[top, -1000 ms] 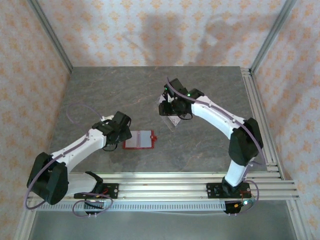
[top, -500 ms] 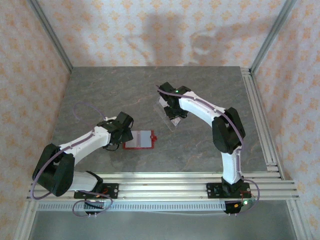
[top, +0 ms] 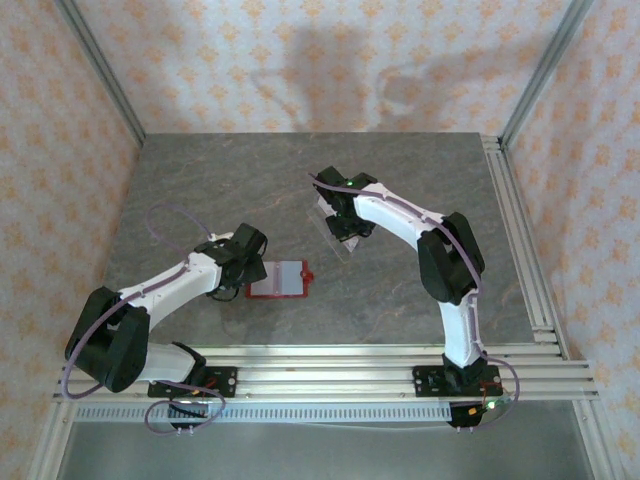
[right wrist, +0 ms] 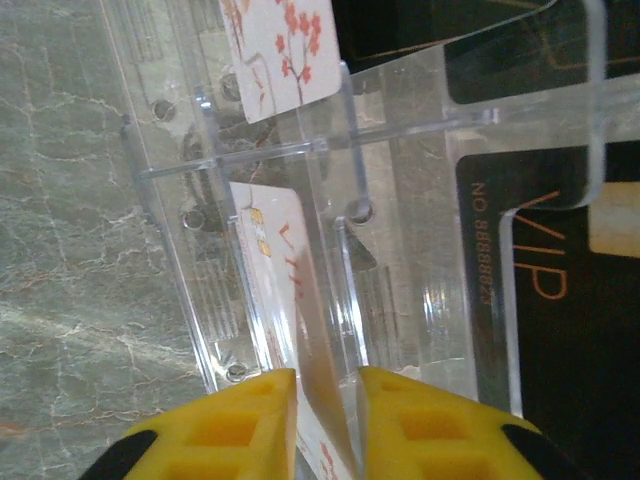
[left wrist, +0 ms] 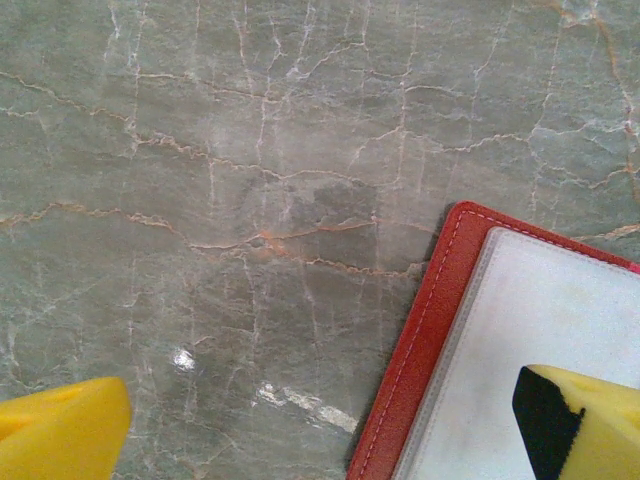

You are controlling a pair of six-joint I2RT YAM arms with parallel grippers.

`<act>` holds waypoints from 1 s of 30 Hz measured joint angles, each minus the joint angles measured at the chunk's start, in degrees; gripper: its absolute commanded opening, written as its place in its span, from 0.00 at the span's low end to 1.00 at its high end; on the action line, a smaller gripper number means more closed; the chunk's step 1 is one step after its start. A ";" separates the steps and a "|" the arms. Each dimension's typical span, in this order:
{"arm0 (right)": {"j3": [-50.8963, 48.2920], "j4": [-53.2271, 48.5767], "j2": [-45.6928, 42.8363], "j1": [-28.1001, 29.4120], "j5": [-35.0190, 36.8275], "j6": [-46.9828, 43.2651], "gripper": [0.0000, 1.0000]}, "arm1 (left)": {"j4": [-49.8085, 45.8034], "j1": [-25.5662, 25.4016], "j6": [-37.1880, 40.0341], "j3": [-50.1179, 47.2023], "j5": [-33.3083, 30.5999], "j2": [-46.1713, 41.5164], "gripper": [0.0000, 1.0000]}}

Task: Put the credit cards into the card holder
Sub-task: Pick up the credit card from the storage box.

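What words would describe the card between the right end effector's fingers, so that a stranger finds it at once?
On the grey marble table, find the clear tray under the right end effector. The card stands in a slot of it, between the yellow fingertips. It is white with orange-pink marks, unlike the black VIP card beside it.

The card holder (top: pixel 277 279) lies on the table (top: pixel 200 180), left of the tray (right wrist: pixel 400 180).
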 measured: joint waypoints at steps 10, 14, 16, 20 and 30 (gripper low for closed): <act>0.39 0.00 -0.04 -0.13 -1.73 0.11 0.04 | 0.00 0.00 0.00 0.00 0.00 0.00 1.00; 0.63 0.07 -0.04 -0.35 -2.45 0.07 0.00 | 0.00 0.00 0.00 0.00 0.00 0.00 1.00; 0.72 0.04 -0.04 -0.52 -2.82 0.04 0.00 | 0.00 0.00 0.00 0.00 0.00 0.00 1.00; 1.16 -0.04 -0.11 -0.87 -3.48 0.07 0.00 | -0.04 0.00 0.02 0.00 -0.04 0.00 1.00; 0.02 2.60 -10.21 -0.98 -10.82 2.93 0.00 | -0.44 0.00 0.39 -0.15 -0.92 0.04 1.00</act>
